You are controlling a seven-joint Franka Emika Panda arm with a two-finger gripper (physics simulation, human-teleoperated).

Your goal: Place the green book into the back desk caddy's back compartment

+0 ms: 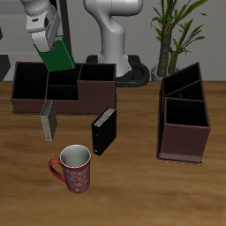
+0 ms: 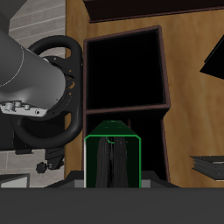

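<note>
The green book (image 1: 59, 56) hangs tilted in the air with my gripper (image 1: 50, 46) shut on its upper end. It hovers just above the back desk caddy (image 1: 95, 93), a long maroon box with black insides, over the rear rim near the caddy's middle. In the wrist view the green book (image 2: 114, 133) shows end-on, and a dark open compartment of the caddy (image 2: 125, 111) lies beyond it. My fingers are mostly hidden behind the book there.
A grey book (image 1: 47, 120) stands upright in front of the caddy. A black book (image 1: 104, 131) stands upright on the table, with a red patterned mug (image 1: 75, 168) nearer the front edge. A second maroon caddy (image 1: 184, 139) and a potted plant (image 1: 172, 31) also stand here.
</note>
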